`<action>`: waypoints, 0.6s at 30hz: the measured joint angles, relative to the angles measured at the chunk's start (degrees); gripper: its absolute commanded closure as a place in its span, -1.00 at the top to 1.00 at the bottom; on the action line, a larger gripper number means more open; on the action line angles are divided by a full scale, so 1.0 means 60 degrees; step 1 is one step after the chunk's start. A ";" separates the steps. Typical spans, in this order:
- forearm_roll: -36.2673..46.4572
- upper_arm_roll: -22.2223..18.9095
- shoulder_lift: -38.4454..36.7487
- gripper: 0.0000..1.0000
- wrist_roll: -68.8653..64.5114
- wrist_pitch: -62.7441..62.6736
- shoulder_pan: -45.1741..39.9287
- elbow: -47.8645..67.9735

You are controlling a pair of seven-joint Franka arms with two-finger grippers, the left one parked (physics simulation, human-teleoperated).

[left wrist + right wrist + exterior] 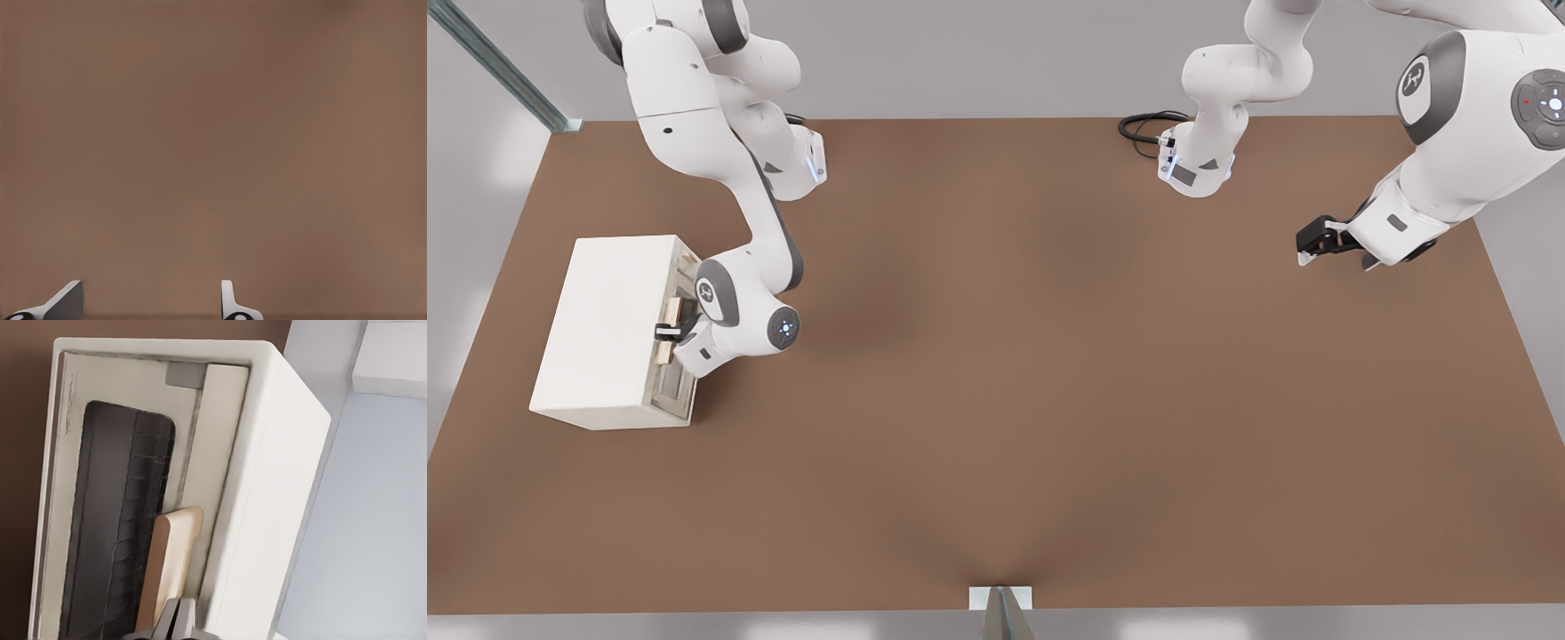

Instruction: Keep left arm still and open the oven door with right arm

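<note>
Status: I've got pincer point(665, 332) shut beside handle point(168, 567); oven door point(120, 513) looks shut, flush w/ box. Pull-open remains.

- Right arm point(760, 222): glossy white jointed segments, dark grey joint patches, round cap with blue-lit centre.
- Gripper point(669, 332): black two-finger unit on white wrist housing.
- Left arm point(1458, 133): identical twin; cap bears red mark.
- Black cable point(1145, 127) at its base.
</note>
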 measured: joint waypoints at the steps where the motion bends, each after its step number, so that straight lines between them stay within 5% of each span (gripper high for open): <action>1: 0.0000 0.0001 0.0001 -0.57 0.0008 0.0000 0.0004 -0.0014; 11: 0.0702 0.0116 0.0054 -0.57 0.0035 -0.0152 0.0509 0.1319; 15: 0.4348 0.0135 -0.0787 -0.57 -0.0293 -0.0731 -0.0183 0.3307; 16: 0.5425 0.0108 -0.0754 1.00 -0.0478 -0.1137 -0.0460 0.4476; 18: 0.6799 -0.0055 -0.0976 1.00 -0.0831 -0.1825 -0.0639 0.6123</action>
